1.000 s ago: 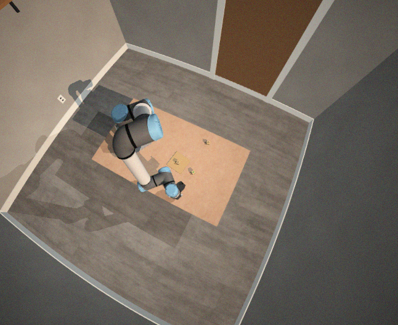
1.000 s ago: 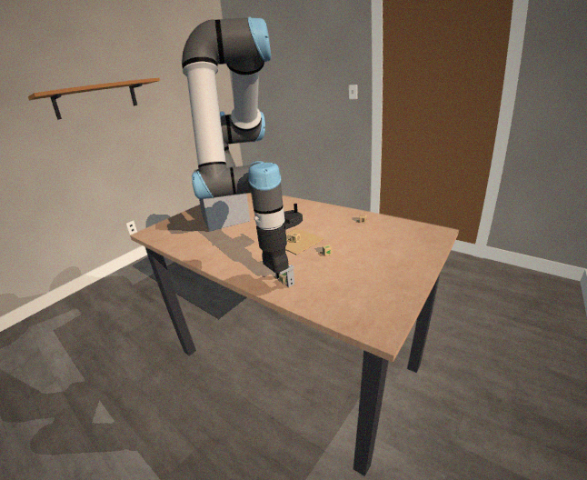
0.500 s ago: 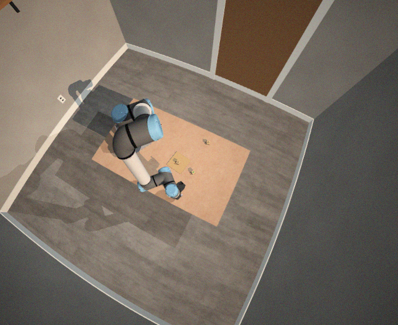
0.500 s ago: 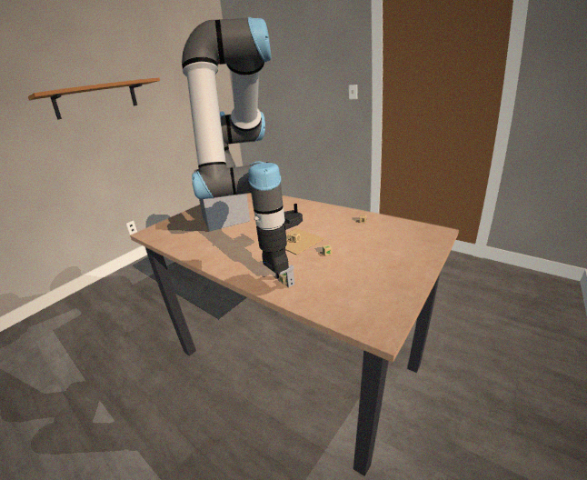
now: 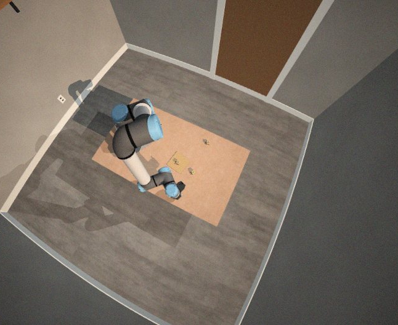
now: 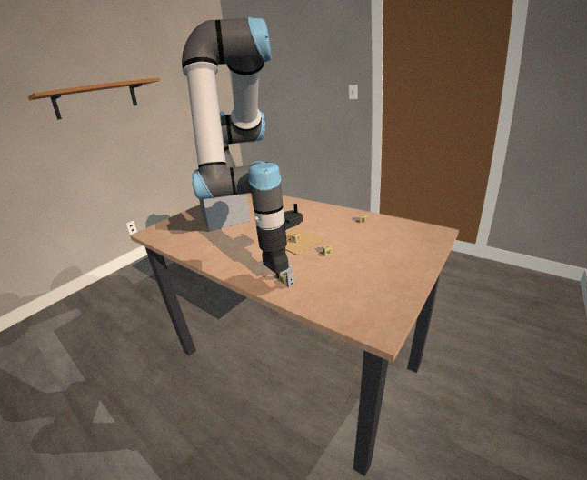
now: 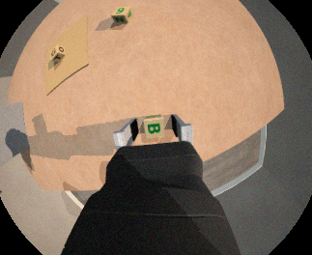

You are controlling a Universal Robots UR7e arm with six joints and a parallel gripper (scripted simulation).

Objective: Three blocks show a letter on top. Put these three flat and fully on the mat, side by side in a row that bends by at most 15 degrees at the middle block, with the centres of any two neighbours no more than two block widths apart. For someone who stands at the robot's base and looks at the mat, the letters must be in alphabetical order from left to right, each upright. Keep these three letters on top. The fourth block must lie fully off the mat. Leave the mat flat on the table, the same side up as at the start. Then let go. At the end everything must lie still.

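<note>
My gripper (image 6: 283, 276) (image 7: 155, 124) is open and low at the table's near long edge in the exterior view. Its fingers stand on either side of a wooden block with a green B on top (image 6: 283, 279) (image 7: 154, 127); the B looks upright in the wrist view. A block with dark characters (image 5: 176, 162) (image 6: 295, 237) (image 7: 57, 51) stands on the tan mat (image 5: 182, 168) (image 6: 298, 250) (image 7: 72, 63). A block with green characters (image 5: 192, 172) (image 6: 326, 250) (image 7: 121, 14) stands off the mat. A fourth block (image 5: 207, 141) (image 6: 363, 218) lies farther off; its letter is too small to read.
A grey box (image 6: 226, 213) (image 7: 5, 127) stands near the arm's base. A black device with an upright stub (image 6: 293, 218) is behind the gripper in the exterior view. The wooden table (image 5: 223, 175) (image 6: 382, 278) ends close beside the B block. The arm hides part of the table.
</note>
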